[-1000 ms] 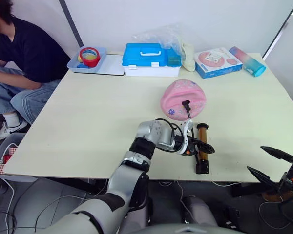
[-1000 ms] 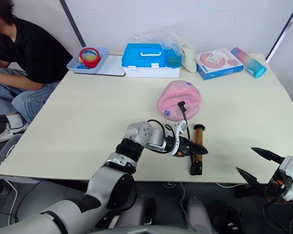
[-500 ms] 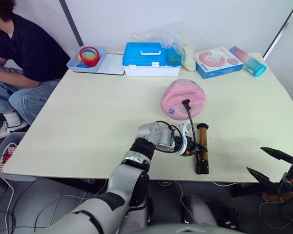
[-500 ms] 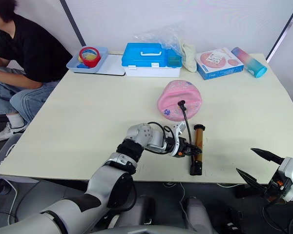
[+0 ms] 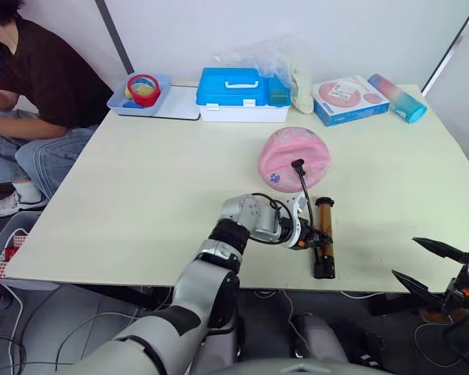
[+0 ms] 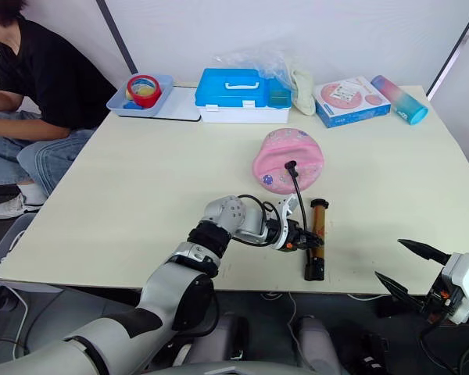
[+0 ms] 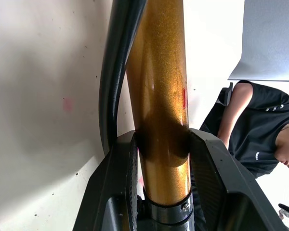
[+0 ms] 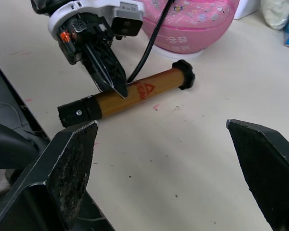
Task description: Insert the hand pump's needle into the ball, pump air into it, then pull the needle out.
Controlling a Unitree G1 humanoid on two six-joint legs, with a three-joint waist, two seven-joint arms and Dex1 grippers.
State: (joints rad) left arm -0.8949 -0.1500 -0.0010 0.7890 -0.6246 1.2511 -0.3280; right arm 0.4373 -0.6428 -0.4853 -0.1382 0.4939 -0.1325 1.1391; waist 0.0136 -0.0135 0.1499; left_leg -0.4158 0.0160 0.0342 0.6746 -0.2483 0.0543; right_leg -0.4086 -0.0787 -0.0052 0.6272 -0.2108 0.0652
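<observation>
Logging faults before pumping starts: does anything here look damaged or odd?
Yes: the ball is caved in and sagging flat on the table, clearly underinflated. The hand pump lies beside it, held by the left gripper.

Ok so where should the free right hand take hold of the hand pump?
Probably the black handle cap nearest the ball, from the robot's right. The hand pump lies flat, and the left hand clamps mid-barrel, leaving that end exposed.

hand pump (image 7: 160, 96) | clamped between left end effector (image 7: 163, 166) fingers (image 7: 120, 178)
</observation>
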